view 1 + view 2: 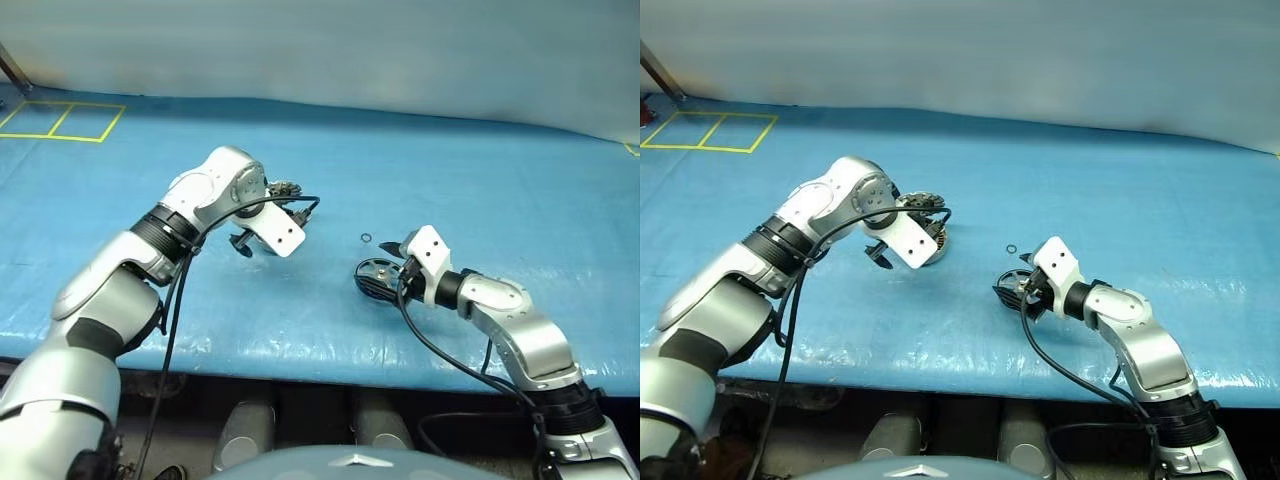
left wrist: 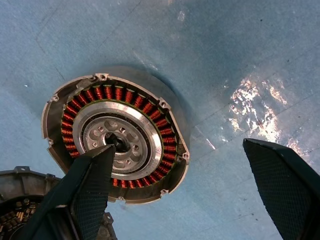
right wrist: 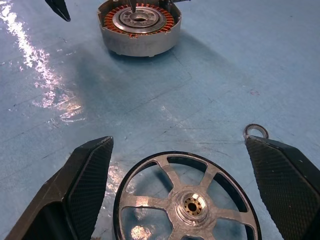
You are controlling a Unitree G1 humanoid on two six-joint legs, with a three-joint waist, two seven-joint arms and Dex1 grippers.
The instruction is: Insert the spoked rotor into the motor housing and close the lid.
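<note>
Hovering my left gripper (image 2: pixel 190 190) over the motor housing (image 2: pixel 117 137), fingers spread wide and empty; one fingertip sits above the hub, the other off past the rim over the blue mat (image 1: pixel 480 170). Housing rests on the mat with its ring of copper windings showing, nothing seated in it yet. Lid (image 2: pixel 17 192) lies swung open beside the housing, at its rim, inside face up. My right gripper (image 3: pixel 180 190) is low over the mat, well apart from the housing, jaws also wide and released, straddling the spoked rotor (image 3: pixel 187 200), which lies flat between the two pads; neither pad appears to touch its dark rim. A tiny wire ring (image 3: pixel 256 131) lies just beside the rotor. Progress, as I judge it: early. Rotor not picked up, not inserted; lid not closed. What remains: pinch the rotor, carry it across, seat it inside the windings, fold the lid down.
</note>
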